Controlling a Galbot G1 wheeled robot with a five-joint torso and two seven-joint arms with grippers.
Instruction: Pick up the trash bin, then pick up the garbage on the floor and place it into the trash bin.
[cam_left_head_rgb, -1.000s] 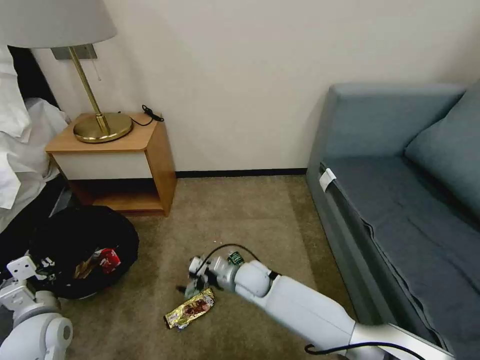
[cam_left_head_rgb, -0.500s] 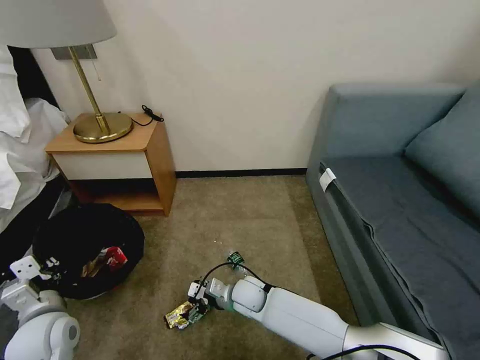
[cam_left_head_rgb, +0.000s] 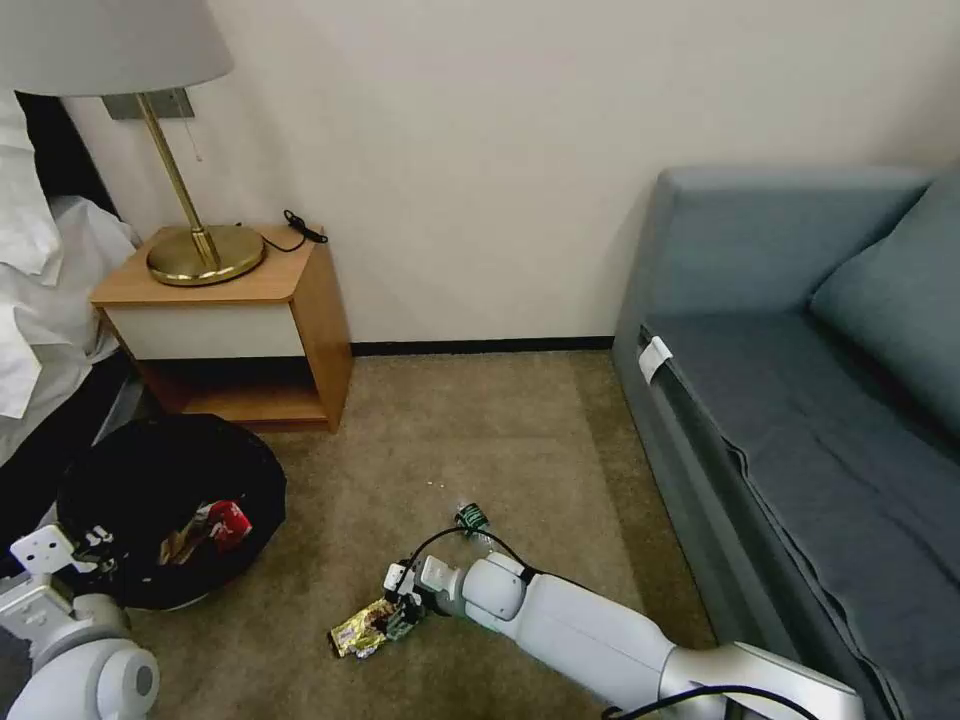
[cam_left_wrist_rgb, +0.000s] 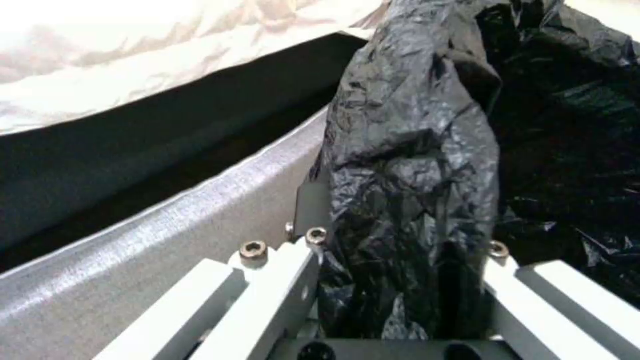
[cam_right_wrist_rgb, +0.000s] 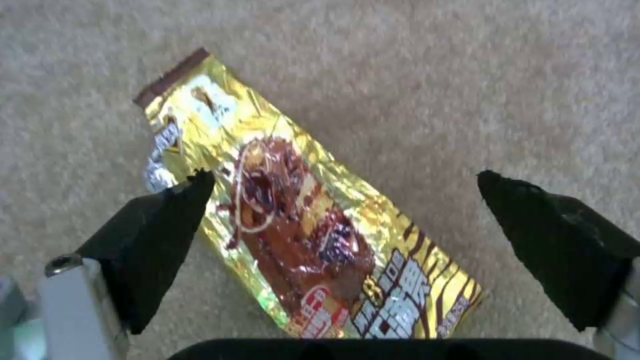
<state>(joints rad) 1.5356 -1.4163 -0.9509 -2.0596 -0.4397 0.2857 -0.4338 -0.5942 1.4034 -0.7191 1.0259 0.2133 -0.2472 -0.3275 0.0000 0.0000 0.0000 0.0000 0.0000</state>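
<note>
Lower left of the head view: the left gripper (cam_left_head_rgb: 88, 545) sits at the near rim of the trash bin (cam_left_head_rgb: 170, 505). In the left wrist view its fingers (cam_left_wrist_rgb: 303, 272) are clamped on a fold of the bin's black bag (cam_left_wrist_rgb: 413, 200). The bin is held, so the first step looks done. Inside it lie a red-and-white wrapper (cam_left_head_rgb: 228, 521) and a brownish scrap (cam_left_head_rgb: 180, 545).

Lower centre: the right gripper (cam_left_head_rgb: 392, 622) is down at the carpet (cam_left_head_rgb: 480, 430), over the gold-brown wrapper (cam_left_head_rgb: 360, 630). In the right wrist view the black pads (cam_right_wrist_rgb: 167, 235) stand wide apart, one overlapping the wrapper (cam_right_wrist_rgb: 293, 220), the other over bare carpet. Step in hand: picking up this wrapper. The next move likely calls for a slight shift to straddle it, then closing low enough to catch the flat foil.

Just beyond the arm, a small bottle with a green label (cam_left_head_rgb: 472, 520) lies on the carpet.

Room: open carpet between wrapper and bin, a short sweep leftward. The nightstand (cam_left_head_rgb: 235, 320) stands behind the bin, upper left; the sofa (cam_left_head_rgb: 800, 400) edge bounds the right side, well apart.
</note>
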